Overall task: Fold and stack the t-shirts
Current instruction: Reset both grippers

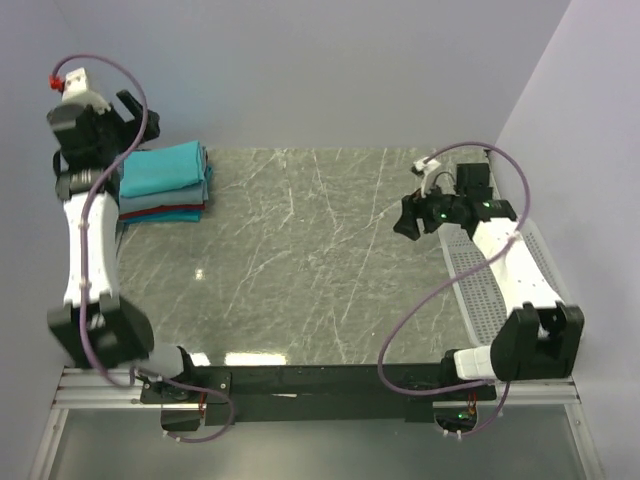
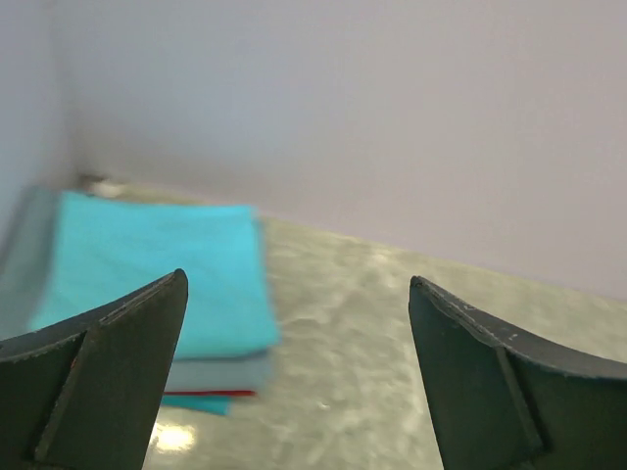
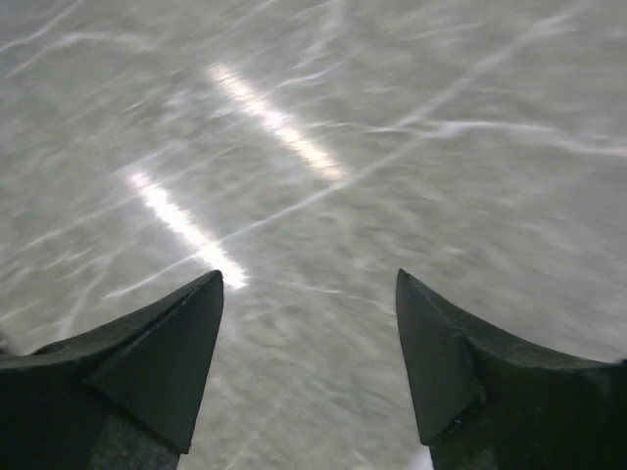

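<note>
Four folded t-shirts (image 1: 165, 185), as far as the blurred layers let me count, sit in one neat stack at the far left corner of the marble table (image 1: 300, 270). A bright turquoise tee (image 2: 157, 274) lies on top, then grey-blue, a thin red edge, and teal at the bottom. The left gripper (image 2: 294, 284) hangs raised near the stack, fingers spread wide and empty. The right gripper (image 3: 309, 279), well apart at the right over bare tabletop, is also spread wide and holds nothing.
</note>
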Controlling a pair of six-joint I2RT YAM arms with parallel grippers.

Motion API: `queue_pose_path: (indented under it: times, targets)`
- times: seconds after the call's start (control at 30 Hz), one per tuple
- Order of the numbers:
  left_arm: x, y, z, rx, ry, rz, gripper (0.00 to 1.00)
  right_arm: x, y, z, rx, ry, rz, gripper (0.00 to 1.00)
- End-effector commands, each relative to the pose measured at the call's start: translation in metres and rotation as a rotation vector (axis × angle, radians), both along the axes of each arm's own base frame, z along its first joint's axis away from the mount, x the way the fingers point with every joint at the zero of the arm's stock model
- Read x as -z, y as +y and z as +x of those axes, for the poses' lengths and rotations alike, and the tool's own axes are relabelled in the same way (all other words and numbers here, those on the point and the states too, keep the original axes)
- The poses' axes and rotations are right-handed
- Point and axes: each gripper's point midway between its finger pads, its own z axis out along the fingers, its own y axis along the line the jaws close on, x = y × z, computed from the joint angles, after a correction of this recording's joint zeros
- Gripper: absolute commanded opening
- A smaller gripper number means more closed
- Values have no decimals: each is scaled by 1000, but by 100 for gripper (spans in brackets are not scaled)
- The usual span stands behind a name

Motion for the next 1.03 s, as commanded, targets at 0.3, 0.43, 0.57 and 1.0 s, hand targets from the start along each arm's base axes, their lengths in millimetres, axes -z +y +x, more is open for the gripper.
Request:
queue_pose_path:
  times: [0.3,0.43,0.57,1.0]
  targets:
    - [73,-139,-171,395,35,14,100,-116,-117,-34,763,-557,-71,95]
    - [82,-149,-206,389,-27,62,99,-131,-142,-70,980,-645,11,96]
    - [86,-150,-227,378,-63,49,100,-130,-155,-92,1078,-660,32,96]
    - [91,-165,-243,436,-87,42,100,-118,-166,-106,1154,-662,32,96]
